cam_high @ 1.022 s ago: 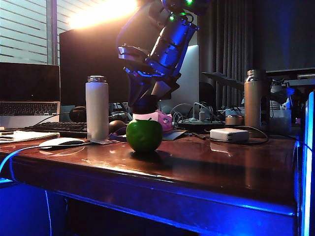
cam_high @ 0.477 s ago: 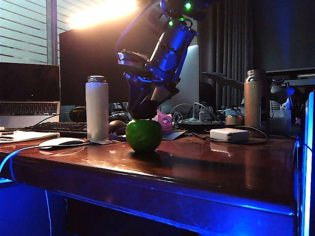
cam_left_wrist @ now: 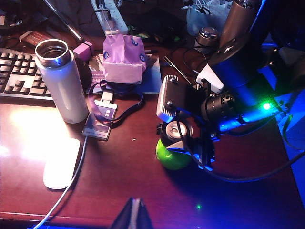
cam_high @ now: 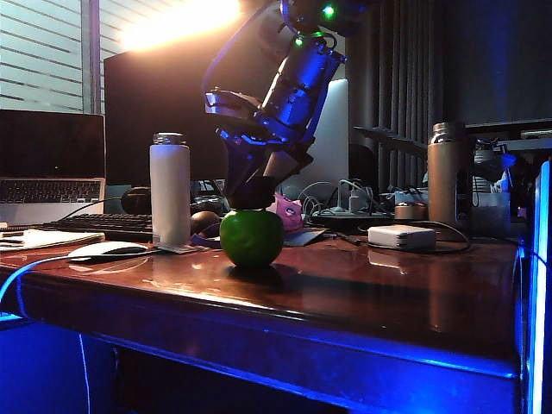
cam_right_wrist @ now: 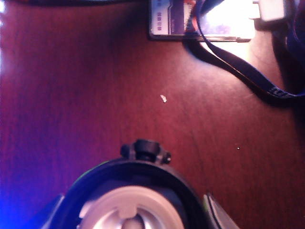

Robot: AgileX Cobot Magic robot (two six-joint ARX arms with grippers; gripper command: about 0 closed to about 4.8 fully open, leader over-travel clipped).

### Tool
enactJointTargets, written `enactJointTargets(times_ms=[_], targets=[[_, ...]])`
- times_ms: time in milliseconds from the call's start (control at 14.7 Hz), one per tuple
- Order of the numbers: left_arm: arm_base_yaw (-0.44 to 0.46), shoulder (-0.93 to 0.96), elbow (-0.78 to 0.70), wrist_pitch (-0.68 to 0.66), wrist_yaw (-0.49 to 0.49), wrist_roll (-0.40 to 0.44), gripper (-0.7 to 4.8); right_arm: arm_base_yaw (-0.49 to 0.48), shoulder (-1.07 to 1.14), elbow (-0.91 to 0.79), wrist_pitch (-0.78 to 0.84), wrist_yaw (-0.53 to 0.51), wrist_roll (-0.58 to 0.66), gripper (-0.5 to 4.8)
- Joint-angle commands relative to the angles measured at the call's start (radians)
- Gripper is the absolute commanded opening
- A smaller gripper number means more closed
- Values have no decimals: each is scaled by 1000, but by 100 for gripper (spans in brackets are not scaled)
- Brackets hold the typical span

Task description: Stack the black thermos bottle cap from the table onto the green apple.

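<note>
The green apple (cam_high: 252, 239) stands on the reddish-brown table (cam_high: 388, 293) near its front edge. The black thermos bottle cap (cam_high: 250, 199) rests on top of the apple, open side up, its pale inner ring showing in the right wrist view (cam_right_wrist: 133, 205). My right gripper (cam_high: 251, 195) reaches down from above and is shut on the cap, one finger (cam_right_wrist: 217, 213) at each side. In the left wrist view the cap (cam_left_wrist: 176, 130) sits on the apple (cam_left_wrist: 171, 159) under the right arm. My left gripper (cam_left_wrist: 134, 215) hangs shut and empty above the table's front, well clear of the apple.
A white bottle (cam_high: 170, 190) stands left of the apple, with a white mouse (cam_high: 108, 250) and a keyboard (cam_high: 103, 226) beyond it. A pink object (cam_high: 286, 211) lies just behind the apple. A white flat box (cam_high: 402, 236) and a metal bottle (cam_high: 448, 177) are at the right.
My right gripper came down a little with the cap, which now sits on the apple; it is still moving slowly. The left arm has not moved.
</note>
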Motion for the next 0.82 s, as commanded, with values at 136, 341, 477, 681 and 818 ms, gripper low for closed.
enactJointTargets(times_ms=[136,341,477,681,818], targets=[[0,-2,4,14,1,0,-3,2,1,2,-51,3,-29,479],[0,-2,4,13,1,0,-2,2,1,2,-50,3,-29,479],[0,-2,4,13,1,0,-3,2,0,2,-52,2,-29,479],[0,-2,4,13,1,0,-3,2,-11,4,-57,2,-33,479],[0,-2,4,13,1,0,-2,2,-27,7,-63,2,-34,479]])
